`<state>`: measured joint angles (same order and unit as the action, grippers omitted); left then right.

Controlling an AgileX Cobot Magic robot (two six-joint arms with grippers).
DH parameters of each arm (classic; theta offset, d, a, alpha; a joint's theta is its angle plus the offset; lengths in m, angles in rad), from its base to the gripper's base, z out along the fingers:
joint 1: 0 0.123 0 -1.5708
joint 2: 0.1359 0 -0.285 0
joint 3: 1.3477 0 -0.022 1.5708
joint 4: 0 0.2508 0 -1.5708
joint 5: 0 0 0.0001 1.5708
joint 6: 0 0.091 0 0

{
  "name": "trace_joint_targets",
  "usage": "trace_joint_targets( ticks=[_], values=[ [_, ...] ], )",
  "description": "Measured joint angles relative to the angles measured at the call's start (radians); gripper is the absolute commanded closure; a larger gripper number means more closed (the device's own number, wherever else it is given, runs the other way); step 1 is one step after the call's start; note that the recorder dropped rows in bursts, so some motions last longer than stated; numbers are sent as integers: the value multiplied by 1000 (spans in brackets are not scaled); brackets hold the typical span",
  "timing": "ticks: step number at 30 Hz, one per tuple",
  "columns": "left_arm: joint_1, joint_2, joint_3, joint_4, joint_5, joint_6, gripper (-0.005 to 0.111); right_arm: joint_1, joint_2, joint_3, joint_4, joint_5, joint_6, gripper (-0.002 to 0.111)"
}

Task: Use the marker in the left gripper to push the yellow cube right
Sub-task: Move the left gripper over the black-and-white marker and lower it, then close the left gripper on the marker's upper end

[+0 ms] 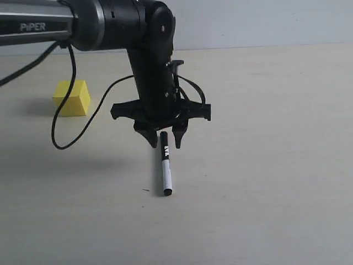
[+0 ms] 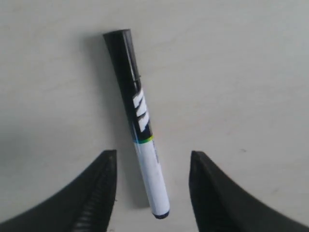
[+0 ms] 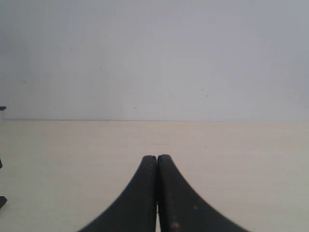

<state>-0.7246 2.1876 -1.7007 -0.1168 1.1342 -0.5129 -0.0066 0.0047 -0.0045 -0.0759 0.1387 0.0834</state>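
Note:
The marker [image 1: 165, 165] lies flat on the pale table, black cap toward the arm and white barrel pointing to the near edge. My left gripper [image 1: 164, 142] hangs just above its capped end, open. In the left wrist view the marker [image 2: 140, 121] rests between the spread fingers [image 2: 104, 188], touching neither, and the left gripper [image 2: 152, 154] holds nothing. The yellow cube [image 1: 71, 97] sits on the table well to the left of the gripper, behind a looping black cable. My right gripper [image 3: 157, 157] is shut and empty, well above the table; the exterior view does not show it.
The dark arm marked "PiPER" [image 1: 33, 26] reaches in from the upper left. Its black cable [image 1: 60, 138] droops in front of the cube. A pale wall [image 3: 154, 58] stands behind the beige table [image 1: 265, 165].

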Motion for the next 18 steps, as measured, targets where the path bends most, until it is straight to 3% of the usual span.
trace_joint_targets(
  ticks=[18],
  values=[
    [-7, 92, -3, 1, -1, -55, 60, 0, 0, 0, 0, 0, 0, 108]
  ],
)
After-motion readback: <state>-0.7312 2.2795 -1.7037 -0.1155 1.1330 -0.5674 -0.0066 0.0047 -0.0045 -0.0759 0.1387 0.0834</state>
